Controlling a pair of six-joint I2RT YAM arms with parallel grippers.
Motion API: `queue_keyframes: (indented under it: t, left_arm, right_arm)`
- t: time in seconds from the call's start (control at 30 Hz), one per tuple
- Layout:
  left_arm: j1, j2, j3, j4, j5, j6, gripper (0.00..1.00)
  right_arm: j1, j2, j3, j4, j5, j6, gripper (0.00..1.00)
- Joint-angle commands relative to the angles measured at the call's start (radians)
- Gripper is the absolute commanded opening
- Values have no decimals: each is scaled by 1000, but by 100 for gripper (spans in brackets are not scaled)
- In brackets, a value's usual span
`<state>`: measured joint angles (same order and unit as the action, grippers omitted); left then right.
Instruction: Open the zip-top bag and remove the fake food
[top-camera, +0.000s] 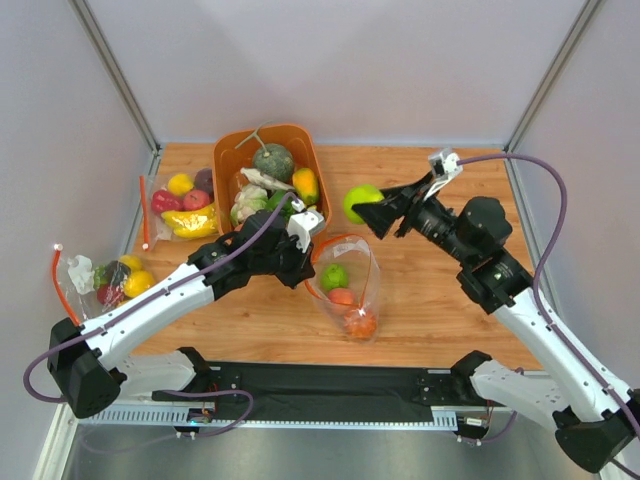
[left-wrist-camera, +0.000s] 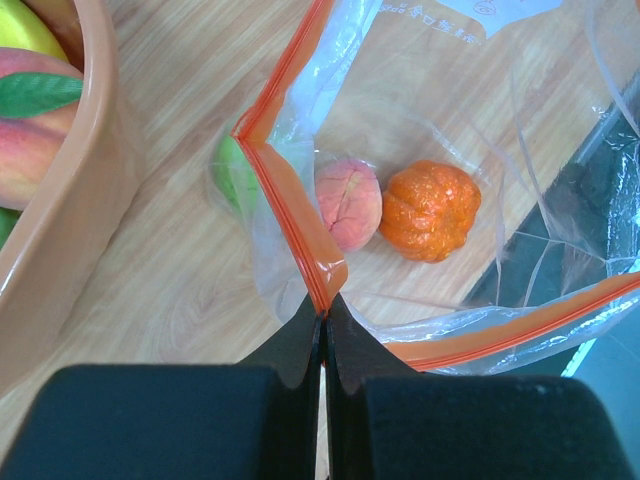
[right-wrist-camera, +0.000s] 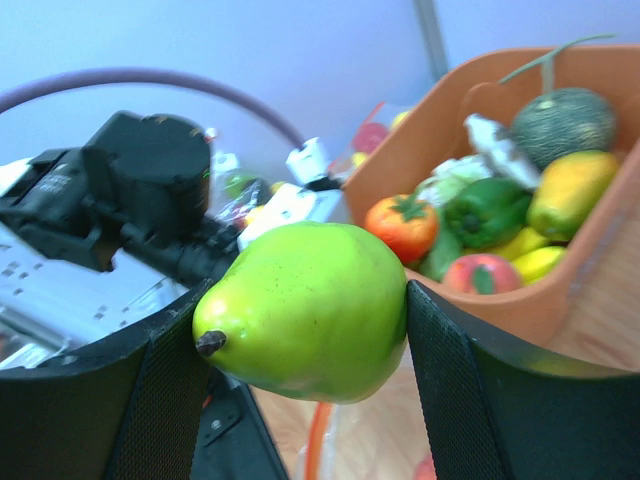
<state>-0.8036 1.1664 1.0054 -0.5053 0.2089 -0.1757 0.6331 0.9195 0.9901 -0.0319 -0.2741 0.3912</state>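
The clear zip-top bag (top-camera: 345, 285) lies open on the table centre, its red-orange zip strip (left-wrist-camera: 290, 190) spread wide. Inside are a green fruit (top-camera: 333, 276), a peach-red fruit (left-wrist-camera: 347, 203) and an orange round fruit (left-wrist-camera: 431, 210). My left gripper (top-camera: 306, 258) is shut on the bag's zip strip at the mouth's corner (left-wrist-camera: 324, 297). My right gripper (top-camera: 372, 213) is shut on a green pear (right-wrist-camera: 305, 308), held above the table right of the orange bin, clear of the bag.
An orange bin (top-camera: 228, 158) with a melon, vegetables and fruit stands at the back centre. A bag with a banana and purple fruit (top-camera: 185, 205) lies left of it. Another bag with a white lump (top-camera: 105, 278) lies at the far left. A black mat (top-camera: 330, 385) runs along the near edge.
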Motion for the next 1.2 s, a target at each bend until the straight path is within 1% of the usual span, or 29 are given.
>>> queue_keyframes:
  t: [0.0, 0.07, 0.1, 0.13, 0.17, 0.23, 0.27, 0.3, 0.33, 0.37, 0.43, 0.47, 0.6, 0.7, 0.77, 0.87, 1.0, 1.17]
  left_arm:
    - [-5, -25, 22, 11, 29, 7, 0]
    - [-5, -33, 21, 16, 33, 8, 0]
    - [-3, -40, 21, 16, 40, 12, 0]
    - [-5, -45, 19, 20, 44, 12, 0]
    - [-5, -50, 19, 21, 49, 12, 0]
    - [-5, -57, 19, 22, 63, 15, 0]
    - [-5, -59, 19, 22, 66, 15, 0]
    - [-3, -62, 19, 25, 73, 15, 0]
    - [-5, -60, 19, 30, 81, 15, 0]
    - [-5, -60, 16, 33, 96, 12, 0]
    - [-5, -56, 16, 36, 109, 12, 0]
    - [-5, -54, 16, 37, 115, 10, 0]
    - [-5, -59, 13, 47, 123, 13, 0]
    - [-5, -66, 15, 44, 109, 16, 0]
    - [-3, -70, 16, 37, 101, 19, 0]
    - [-3, -77, 16, 36, 104, 21, 0]
    - [-5, -79, 15, 45, 122, 13, 0]
    - [-5, -79, 15, 48, 133, 8, 0]
  right_arm:
    - [-135, 34, 80, -23, 23, -52, 35]
    - [-196, 70, 94, -4, -3, -35, 34]
    - [-220, 117, 100, 9, -40, -28, 34]
    - [-260, 146, 122, 24, -56, -28, 34]
    - [-272, 178, 137, 23, -63, -32, 34]
    - [-282, 293, 209, 7, -80, -52, 34]
    - [-283, 377, 241, 0, -86, -69, 34]
    - [-282, 419, 267, -8, -94, -74, 33]
    - [-282, 462, 292, -16, -102, -74, 33]
    - [-282, 538, 345, -16, -115, -71, 33]
    - [-279, 619, 404, -11, -138, -66, 32]
    - [-277, 693, 460, -11, -154, -63, 31]
    - [-239, 841, 617, -60, -192, -80, 30]
    - [-179, 912, 712, -117, -152, -133, 30]
    - [-148, 949, 742, -154, -131, -152, 31]
    - [-118, 1002, 777, -146, -125, -146, 31]
    - [-102, 1099, 878, -146, -134, -118, 31]
    - [-76, 1241, 1068, -168, -122, -117, 32]
